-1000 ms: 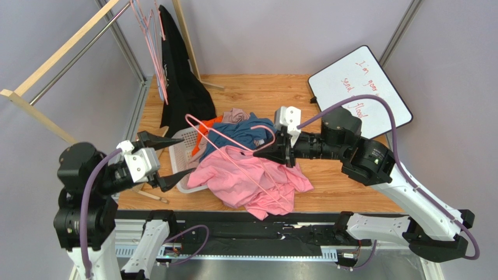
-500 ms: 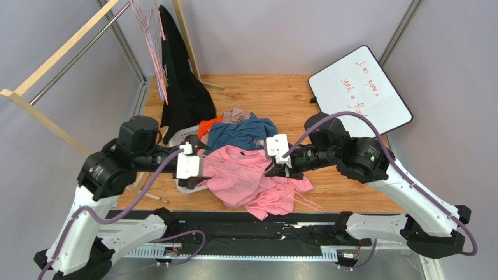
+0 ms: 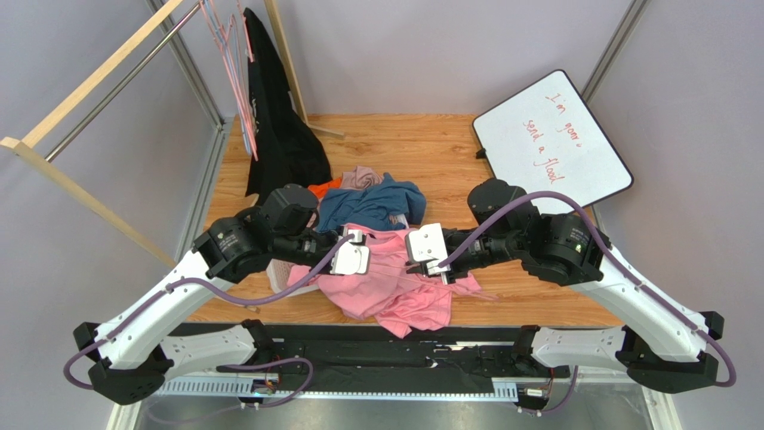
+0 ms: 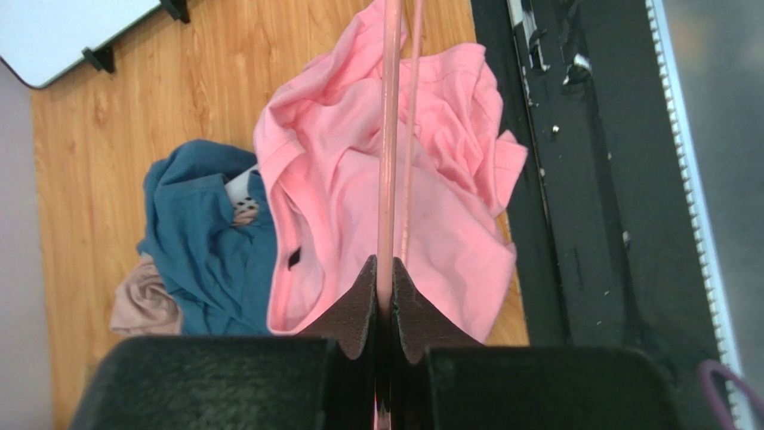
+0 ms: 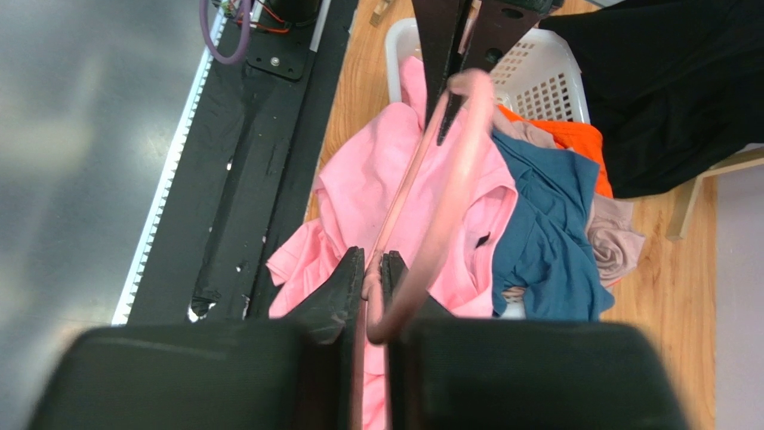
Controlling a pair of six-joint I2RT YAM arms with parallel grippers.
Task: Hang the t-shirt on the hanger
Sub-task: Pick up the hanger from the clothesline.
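The hanger (image 4: 387,179) spans above the t-shirt (image 3: 386,291). Behind the t-shirt is a clothes heap (image 3: 368,202), to its left a laundry basket (image 5: 538,85), and to its right rear a whiteboard (image 3: 551,134).

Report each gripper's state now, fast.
Left gripper: closed, holding the hanger.
Right gripper: slightly open and opening, the same hanger still between its fingers.

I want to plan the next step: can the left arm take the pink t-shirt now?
Probably not: the left claw is shut on the pink hanger. The t-shirt lies uncovered right beneath it, so only that grip hinders.
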